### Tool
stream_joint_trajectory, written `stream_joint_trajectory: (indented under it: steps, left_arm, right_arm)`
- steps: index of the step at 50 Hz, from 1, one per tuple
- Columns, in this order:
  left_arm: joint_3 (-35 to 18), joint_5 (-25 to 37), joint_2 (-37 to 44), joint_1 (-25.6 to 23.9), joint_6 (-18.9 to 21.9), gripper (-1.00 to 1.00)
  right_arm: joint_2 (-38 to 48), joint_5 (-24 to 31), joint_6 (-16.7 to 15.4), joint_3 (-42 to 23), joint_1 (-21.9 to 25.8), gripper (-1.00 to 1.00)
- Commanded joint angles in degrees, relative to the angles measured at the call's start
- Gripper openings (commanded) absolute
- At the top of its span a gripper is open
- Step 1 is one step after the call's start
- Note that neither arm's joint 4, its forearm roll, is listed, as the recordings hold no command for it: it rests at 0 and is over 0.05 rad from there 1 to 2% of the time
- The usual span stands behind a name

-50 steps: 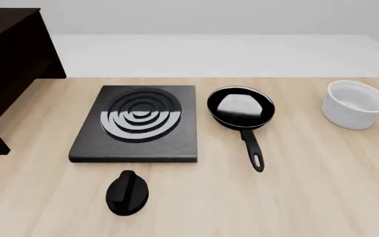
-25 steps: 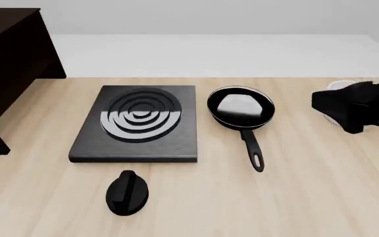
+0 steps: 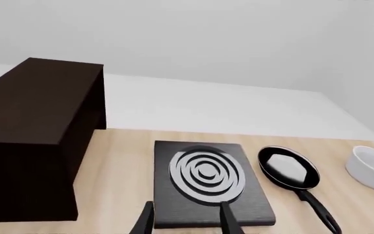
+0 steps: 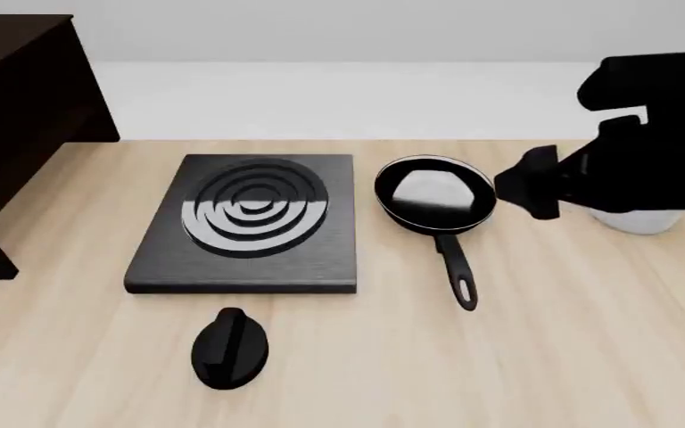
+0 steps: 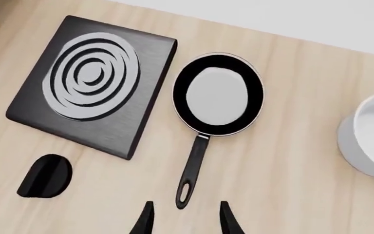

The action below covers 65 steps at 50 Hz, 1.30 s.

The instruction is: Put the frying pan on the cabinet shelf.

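The frying pan (image 4: pixel 435 196) is small, round and glossy black. It lies on the table right of the stove plate with its long handle (image 4: pixel 457 272) pointing toward the near edge. It also shows in the right wrist view (image 5: pixel 218 94) and the left wrist view (image 3: pixel 288 168). My right gripper (image 4: pixel 531 193) hovers just right of the pan, above the table. Its fingers stand apart and empty in the right wrist view (image 5: pixel 185 222), near the handle's end. My left gripper (image 3: pixel 185 224) is open and empty, out of the front view. The dark cabinet (image 4: pixel 21 107) stands at far left (image 3: pixel 31 126); no separate shelf board shows.
A black square stove plate (image 4: pixel 247 223) with concentric rings lies mid-table. A black knob (image 4: pixel 229 348) lies in front of it. A white bowl (image 5: pixel 372 141) stands right of the pan, mostly hidden behind my right arm in the front view (image 4: pixel 640 221).
My right arm has come in from the right edge and moved left over the white bowl toward the pan. The pan, stove plate and knob have not moved.
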Motion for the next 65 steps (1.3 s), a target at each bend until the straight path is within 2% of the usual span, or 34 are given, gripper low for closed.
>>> stream_joint_trajectory:
  steps: [1, 7, 19, 21, 32, 47, 49, 52, 57, 59, 63, 65]
  left_arm:
    - [-0.1, 0.7, 0.0, -1.8, -2.2, 1.00]
    - [-1.5, 1.1, 0.4, -2.4, -3.5, 1.00]
    - [-1.6, 1.0, 0.4, -2.3, -2.9, 1.00]
    - [-1.9, 1.3, 0.3, -2.5, -2.9, 1.00]
    - [-0.7, 1.3, -0.5, -2.4, -1.6, 1.00]
    - [-1.0, 1.5, -0.5, -2.3, -0.9, 1.00]
    - [-1.0, 1.5, -0.5, -2.5, -0.9, 1.00]
    - [-1.0, 1.6, -0.6, -2.6, -0.9, 1.00]
    - [-0.6, 1.5, -0.7, -2.9, -0.9, 1.00]
    - [-0.6, 1.6, -0.8, -3.1, -0.8, 1.00]
    - [-0.5, 1.8, -0.9, -3.7, -3.2, 1.00]
    - [-0.7, 1.9, -0.9, -3.5, -2.8, 1.00]
  right_arm:
    - [6.8, -1.8, -2.4, -2.8, -1.6, 1.00]
    - [9.6, -3.0, -1.8, -3.2, -0.8, 1.00]
    - [14.7, -4.7, -2.3, -4.6, -1.4, 1.00]
    - [15.4, -5.0, -1.6, -4.6, -1.2, 1.00]
    - [19.5, -7.6, -3.1, -4.5, -1.3, 1.00]
    - [22.6, -11.0, -1.0, -2.8, 0.2, 1.00]
    - [22.6, -12.0, 0.9, -2.4, 0.2, 1.00]
    - [23.3, -12.7, -0.5, -2.1, -0.2, 1.00]
    - [24.6, -13.8, -0.2, -1.2, 0.2, 1.00]
    - [24.4, -13.6, 0.9, -1.8, 0.5, 1.00]
    - [25.2, -13.8, 0.6, -1.9, -0.1, 1.00]
    - [26.1, -14.7, 0.8, -0.7, 0.0, 1.00]
